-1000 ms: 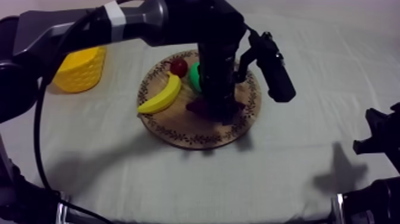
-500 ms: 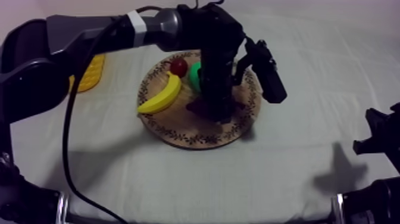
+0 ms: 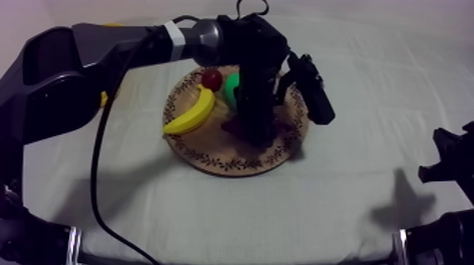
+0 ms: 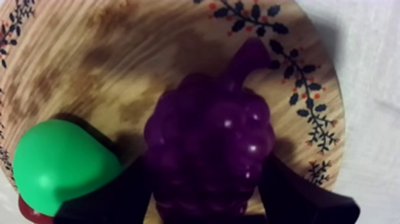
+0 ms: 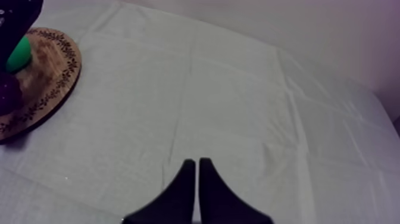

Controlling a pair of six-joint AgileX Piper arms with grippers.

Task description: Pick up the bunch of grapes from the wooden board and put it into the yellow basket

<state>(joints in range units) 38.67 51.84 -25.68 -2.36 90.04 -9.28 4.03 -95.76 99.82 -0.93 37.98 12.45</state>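
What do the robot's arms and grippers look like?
The left arm is a run of rounded dark grey and black tubes, with a silver-grey section and a white band near its wrist. The left gripper has two broad black fingers. The right arm is black and blocky. The right gripper has two black fingers tapering into a narrow wedge.

The desk (image 3: 338,190) carries one round wooden board (image 3: 211,151). The toy fruits count four in all: one banana (image 3: 190,114), one pear (image 3: 231,88), one small red fruit (image 3: 211,77) and one bunch of grapes (image 4: 208,143). There is also one yellow basket (image 3: 104,99).
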